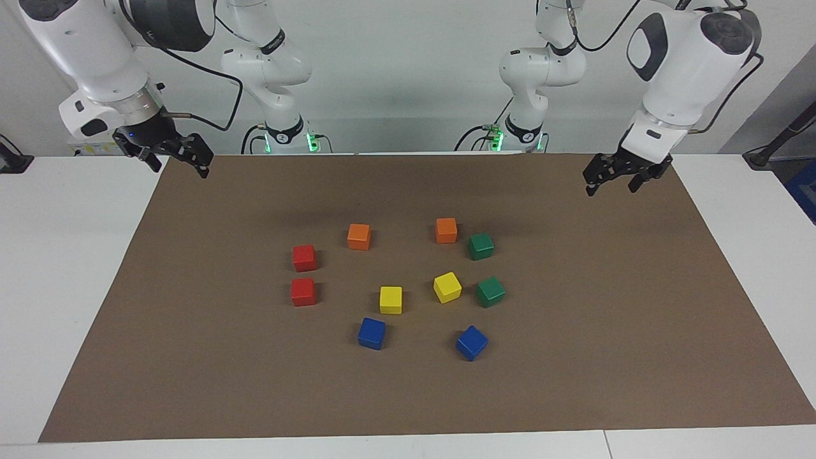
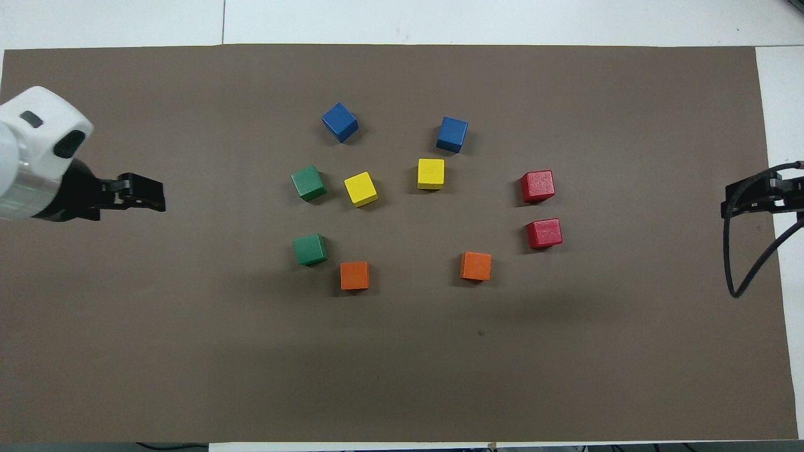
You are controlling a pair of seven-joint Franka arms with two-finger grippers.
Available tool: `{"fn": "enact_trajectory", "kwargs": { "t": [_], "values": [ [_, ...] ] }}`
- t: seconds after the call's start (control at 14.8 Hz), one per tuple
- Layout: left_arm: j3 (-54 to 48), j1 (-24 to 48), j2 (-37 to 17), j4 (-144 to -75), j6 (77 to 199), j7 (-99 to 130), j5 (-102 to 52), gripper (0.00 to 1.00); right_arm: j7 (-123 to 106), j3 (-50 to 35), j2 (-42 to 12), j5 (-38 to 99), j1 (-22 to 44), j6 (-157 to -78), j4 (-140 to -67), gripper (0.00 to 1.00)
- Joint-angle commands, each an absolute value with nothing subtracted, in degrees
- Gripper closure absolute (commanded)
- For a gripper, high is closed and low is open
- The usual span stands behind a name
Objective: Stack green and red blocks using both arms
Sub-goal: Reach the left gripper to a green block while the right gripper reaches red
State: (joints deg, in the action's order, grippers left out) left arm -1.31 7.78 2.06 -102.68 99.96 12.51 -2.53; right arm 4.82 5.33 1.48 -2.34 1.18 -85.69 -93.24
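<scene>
Two dark green blocks lie toward the left arm's end of the cluster, one nearer the robots (image 1: pixel 480 246) (image 2: pixel 310 249) and one farther (image 1: pixel 490 291) (image 2: pixel 308 182). Two red blocks lie toward the right arm's end, one nearer (image 1: pixel 304 257) (image 2: pixel 544 233) and one farther (image 1: pixel 303 291) (image 2: pixel 537 186). All four rest apart on the brown mat (image 1: pixel 574 357). My left gripper (image 1: pixel 613 186) (image 2: pixel 154 194) hangs open and empty above the mat's edge at its own end. My right gripper (image 1: pixel 180 169) (image 2: pixel 732 204) hangs open and empty above the mat's edge at its end.
Two orange cubes (image 1: pixel 359 236) (image 1: pixel 446 230) lie nearest the robots. Two yellow cubes (image 1: pixel 391 299) (image 1: pixel 447 287) lie between the red and green pairs. Two blue cubes (image 1: pixel 371 333) (image 1: pixel 471 342) lie farthest. White table (image 1: pixel 51 255) surrounds the mat.
</scene>
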Motion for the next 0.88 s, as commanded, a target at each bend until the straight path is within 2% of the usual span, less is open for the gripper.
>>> {"fn": "enact_trajectory", "kwargs": {
  "t": [0.0,0.13,0.27,0.67,0.81],
  "values": [
    [-0.62,14.13,0.62,-106.95,106.15,20.99,-3.69,0.0,4.04,5.36,3.16,-2.11,1.67,-86.22,-95.45,0.0],
    [-0.62,17.65,-1.83,-108.28,109.76,24.07,-3.69,0.0,4.22,5.36,4.47,-2.11,3.77,-89.01,-99.29,0.0],
    [-0.62,20.37,-4.82,-109.06,112.83,26.7,-3.69,0.0,4.39,5.36,5.36,-2.11,5.35,-95.16,-104.65,0.0],
    [-0.62,24.6,-5.45,-119.17,123.74,33.92,-3.69,0.0,8.7,5.36,4.57,0.95,9.22,-110.36,-115.38,0.0],
    [-0.7,24.61,-5.45,-120.58,124.62,34.71,-3.69,0.0,10.97,5.36,2.91,1.41,10.8,-111.62,-116.36,0.0]
  ]
}}
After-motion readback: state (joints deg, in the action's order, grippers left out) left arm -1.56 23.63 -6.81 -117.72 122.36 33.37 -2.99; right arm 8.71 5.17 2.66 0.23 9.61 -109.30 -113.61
